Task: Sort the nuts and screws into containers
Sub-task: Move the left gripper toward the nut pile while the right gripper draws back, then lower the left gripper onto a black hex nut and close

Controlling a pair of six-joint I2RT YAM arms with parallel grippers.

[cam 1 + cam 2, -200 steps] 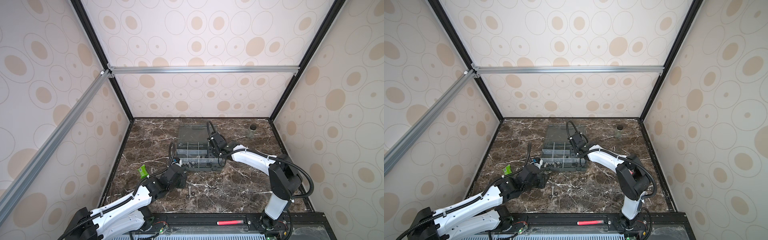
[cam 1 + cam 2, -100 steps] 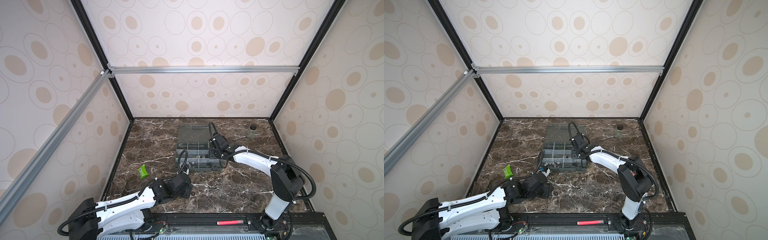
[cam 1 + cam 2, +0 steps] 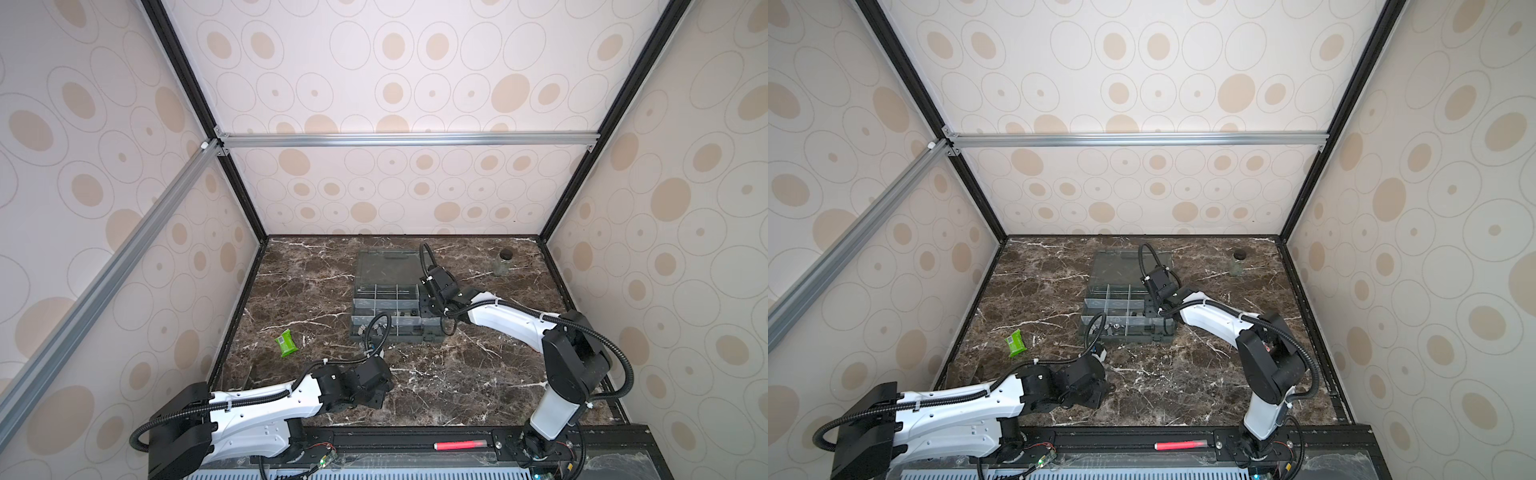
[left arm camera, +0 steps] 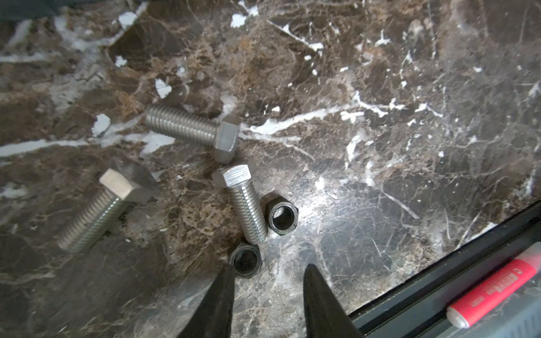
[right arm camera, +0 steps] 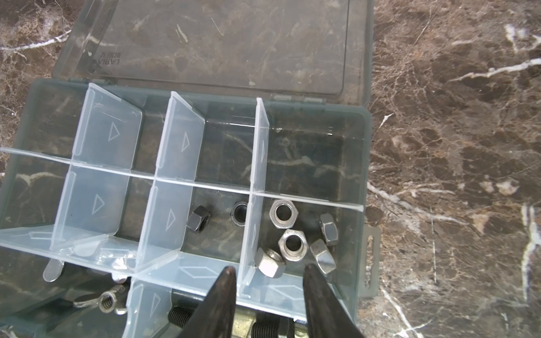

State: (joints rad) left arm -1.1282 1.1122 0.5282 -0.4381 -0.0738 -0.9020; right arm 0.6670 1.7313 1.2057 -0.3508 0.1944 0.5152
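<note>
Silver threaded hex-head screws (image 4: 187,125) flat beside two black nuts (image 4: 282,231). Parted and empty: left gripper (image 4: 270,267) near those nuts, right gripper (image 5: 269,267) over the organizer box.

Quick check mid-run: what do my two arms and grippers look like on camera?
Both arms look alike: the left arm and right arm have white shells, black joints and black corrugated cable running alongside. The left gripper and right gripper each end in two black, tapered, pointed fingers.

Three loose screws (image 4: 191,128), two black nuts (image 4: 283,218), silver nuts (image 5: 292,241) in compartment (image 5: 349,254)
</note>
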